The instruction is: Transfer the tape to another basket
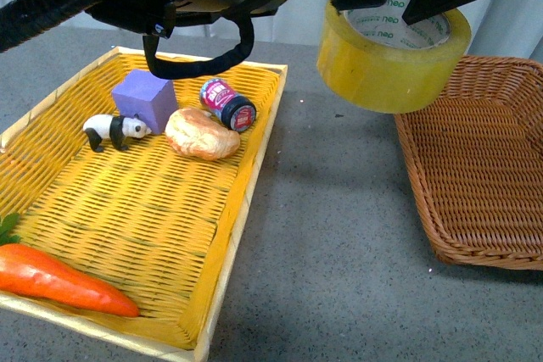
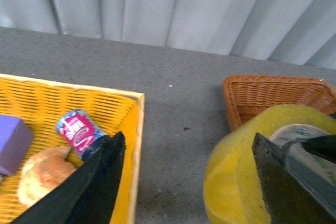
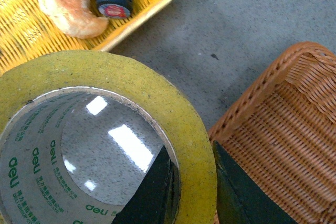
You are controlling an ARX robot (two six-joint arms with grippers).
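Five items in the yellow woven tray (image 1: 233, 235): carrot (image 1: 59, 281) at the near left corner. Toy panda (image 1: 114, 130), purple block (image 1: 144, 97), bread roll (image 1: 201, 135) and a small pink-labelled can (image 1: 227, 103) are bunched toward the far end.
Left gripper (image 2: 187, 137): wide open, fingers (image 2: 100, 182) spread well apart with grey table (image 1: 331, 235) and part of the tape showing between them.
Left gripper's reach: one finger hangs over the tray's edge by the can. The other sits right in front of the yellow flank of the tape (image 2: 236, 182); touching or just shy of it, cannot tell.
Tape, height: up in the air, clear of the table, tilted so the white core with its green print faces up and forward.
Tape, place: over the grey strip between the tray and the basket (image 1: 484, 175), just beside the basket's rim. Looking down through the core, it's table showing, not wicker.
Right gripper (image 3: 190, 150): clamped hard on the wall of the roll, and that is the only grip carrying it.
Right fingers (image 3: 152, 192): one is down inside the core against the printed liner. Its partner is outside on the yellow face, with the roll's wall pinched between the two on the basket side.
Basket: brown wicker with sloped sides, sitting on the table at the far right, apart from the tray.
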